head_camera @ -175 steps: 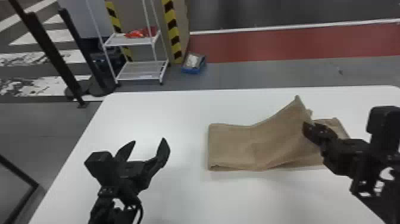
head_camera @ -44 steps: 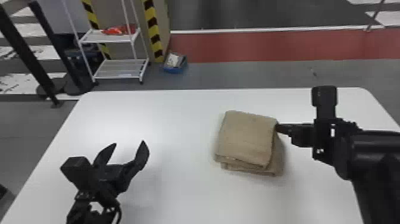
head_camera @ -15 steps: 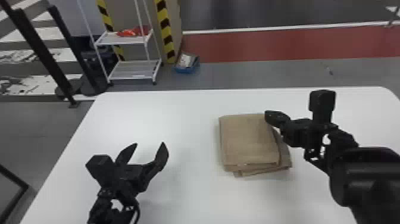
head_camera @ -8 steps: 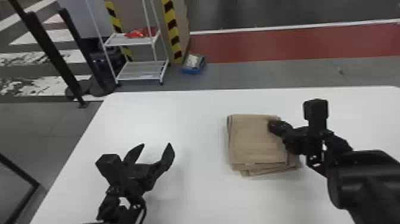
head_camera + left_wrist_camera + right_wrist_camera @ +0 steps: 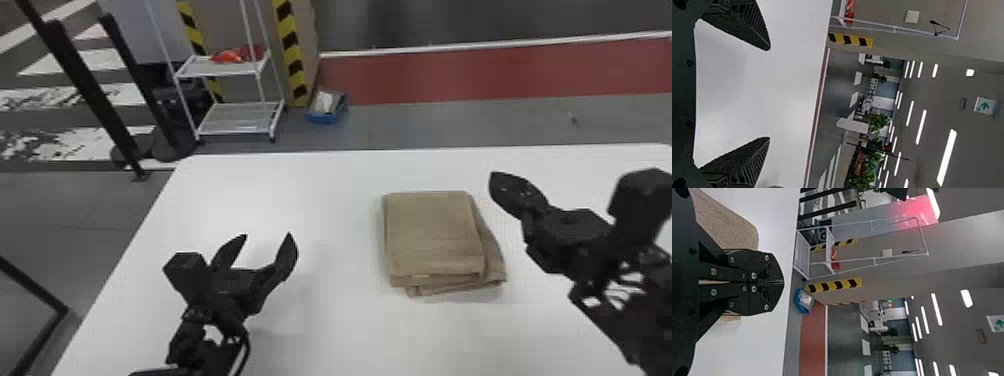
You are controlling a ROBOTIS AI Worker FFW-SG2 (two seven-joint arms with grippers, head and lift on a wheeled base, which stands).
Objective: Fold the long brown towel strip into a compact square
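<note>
The brown towel (image 5: 432,235) lies on the table as a layered, roughly square stack, its lower layers sticking out at the right and front edges. Right of the towel, apart from it in the head view, is my right gripper (image 5: 495,182), shut with nothing between its fingers. In the right wrist view the right gripper (image 5: 782,282) has its fingers pressed together, with the towel (image 5: 730,227) beside and behind them. My left gripper (image 5: 267,240) is parked open over the table's left part; the left wrist view shows the left gripper (image 5: 770,94) with bare table between its fingers.
The white table (image 5: 320,330) has its far edge behind the towel. Beyond it stand a white rack (image 5: 240,117) and a blue bin (image 5: 325,107) on the floor, with dark posts at the far left.
Earlier the towel was spread wider and has been folded over into a stack. My right gripper, over the towel's right edge half a second ago, has moved off to the right.
</note>
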